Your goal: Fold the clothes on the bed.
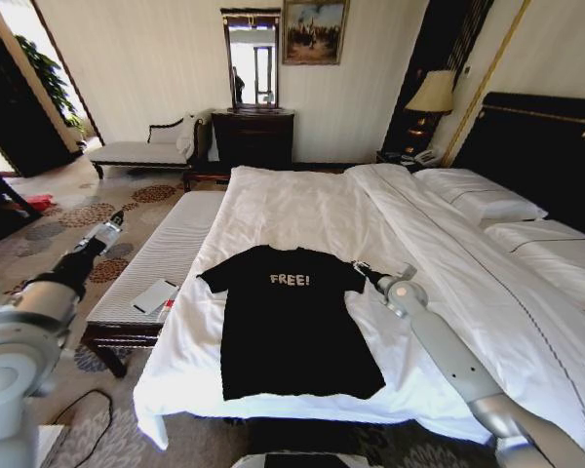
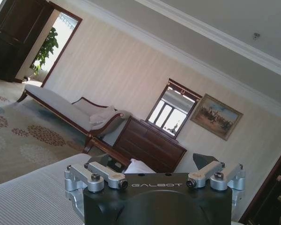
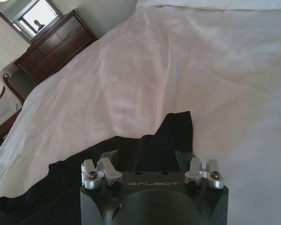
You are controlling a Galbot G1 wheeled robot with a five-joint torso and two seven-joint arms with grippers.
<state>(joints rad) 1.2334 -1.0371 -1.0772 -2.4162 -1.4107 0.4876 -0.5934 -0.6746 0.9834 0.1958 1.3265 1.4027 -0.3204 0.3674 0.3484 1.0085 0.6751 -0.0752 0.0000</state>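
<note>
Lying flat, T-shirt collar dresserward

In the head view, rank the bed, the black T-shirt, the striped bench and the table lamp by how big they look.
Largest to smallest, as they look:
1. Bed
2. T-shirt
3. Bench, close to the T-shirt, so that pair is unsure
4. Lamp, smallest, though it stands farthest from the camera

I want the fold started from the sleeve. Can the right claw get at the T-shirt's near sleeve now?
Probably yes: the right claw, open, sits at the sleeve of the T-shirt, which lies flat on the bed with nothing between them.
</note>
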